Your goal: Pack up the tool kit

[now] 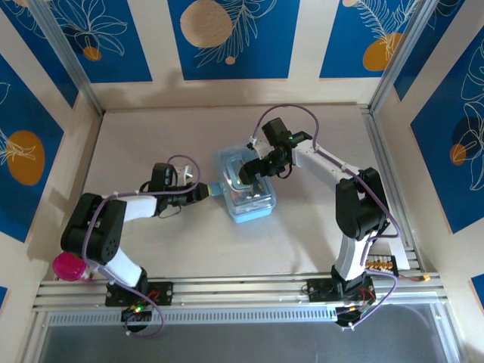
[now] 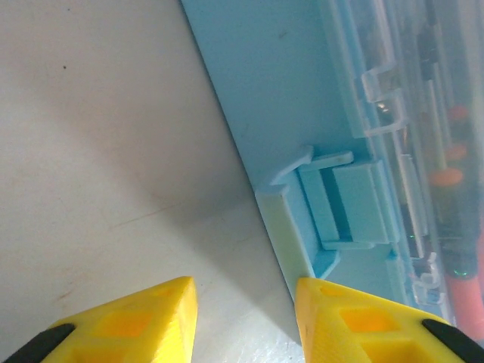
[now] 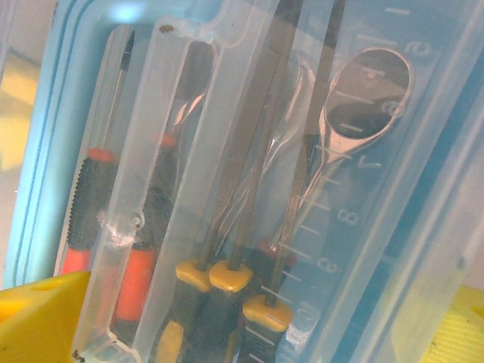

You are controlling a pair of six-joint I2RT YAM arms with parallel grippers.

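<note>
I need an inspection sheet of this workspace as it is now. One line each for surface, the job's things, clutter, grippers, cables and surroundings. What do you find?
Surface: pale table, faint marks.
Job's things: light-blue tool case, clear lid down; screwdrivers and spoons lie inside; side latch, fastened or not I cannot tell.
Clutter: pink cup at the near left corner.
Grippers: left gripper open, low beside the latch; right gripper open wide over the lid.
Cables: purple cables run along both arms.
Surroundings: blue panels with leaf prints; aluminium rail at the near edge.
</note>
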